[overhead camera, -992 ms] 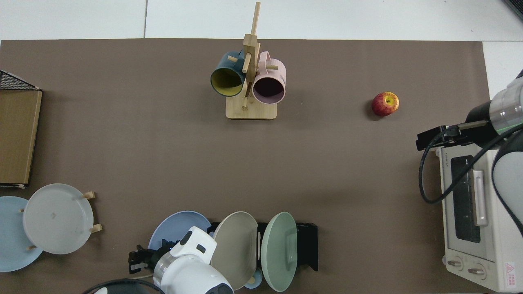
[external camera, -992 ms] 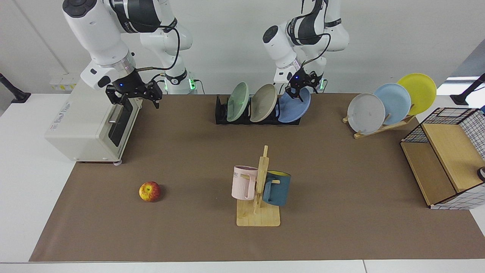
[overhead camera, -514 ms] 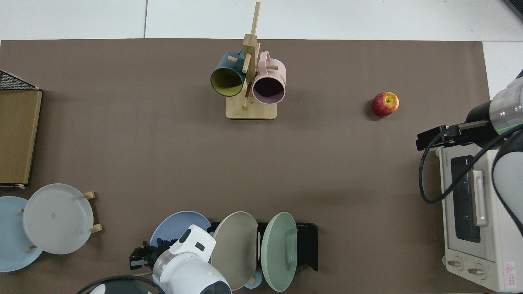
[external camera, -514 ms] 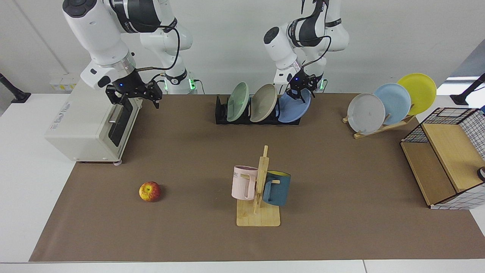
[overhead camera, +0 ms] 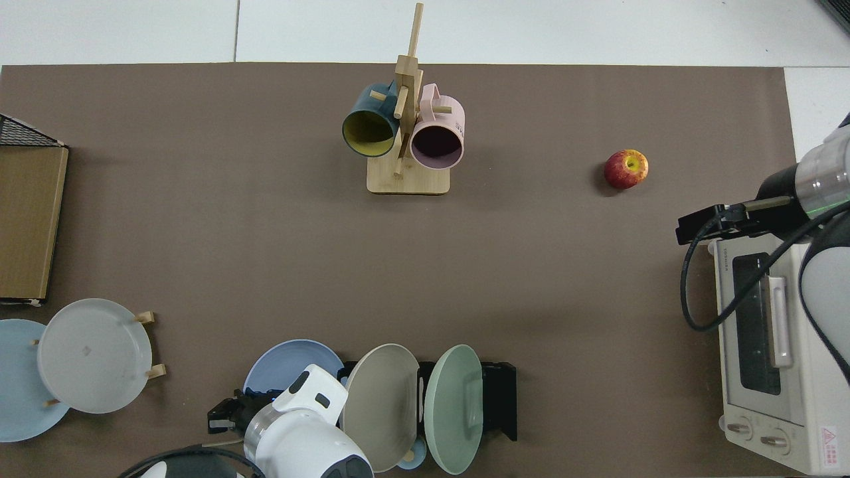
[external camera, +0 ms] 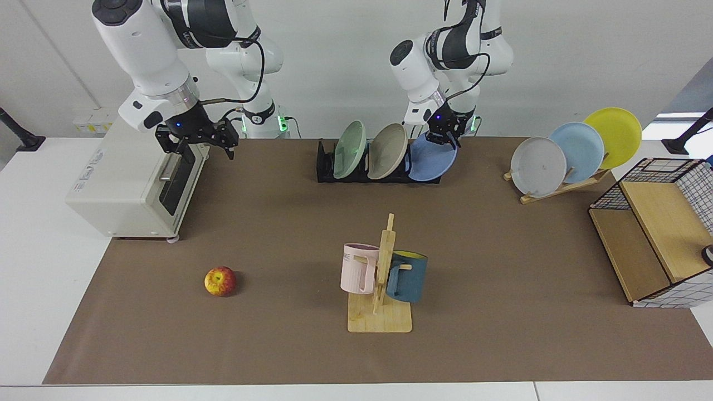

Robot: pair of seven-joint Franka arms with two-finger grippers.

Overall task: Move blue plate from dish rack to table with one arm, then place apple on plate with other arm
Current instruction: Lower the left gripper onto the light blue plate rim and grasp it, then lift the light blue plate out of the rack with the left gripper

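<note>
- The blue plate [external camera: 432,160] leans in the end slot of the dish rack [external camera: 326,167] in the facing view, next to a beige plate [external camera: 387,150] and a green plate [external camera: 349,149].
- The left gripper [external camera: 444,133] is at the top edge of the blue plate. I cannot tell if its fingers pinch the plate.
- The right gripper [external camera: 195,142] waits in the air above the white oven [external camera: 128,189], with its fingers spread apart and nothing in them.
- The apple [external camera: 220,281] sits on the brown mat of the table [external camera: 501,267], far from the blue plate. A mug stand [external camera: 381,289] is in the middle.
- From the top view, the blue plate [overhead camera: 282,366] sticks out beside the dish rack [overhead camera: 501,401], and the left arm covers part of it.
- The left gripper [overhead camera: 229,415] is just at the plate's edge.
- The apple [overhead camera: 625,168] is near the right gripper [overhead camera: 700,226], not touching it.
</note>
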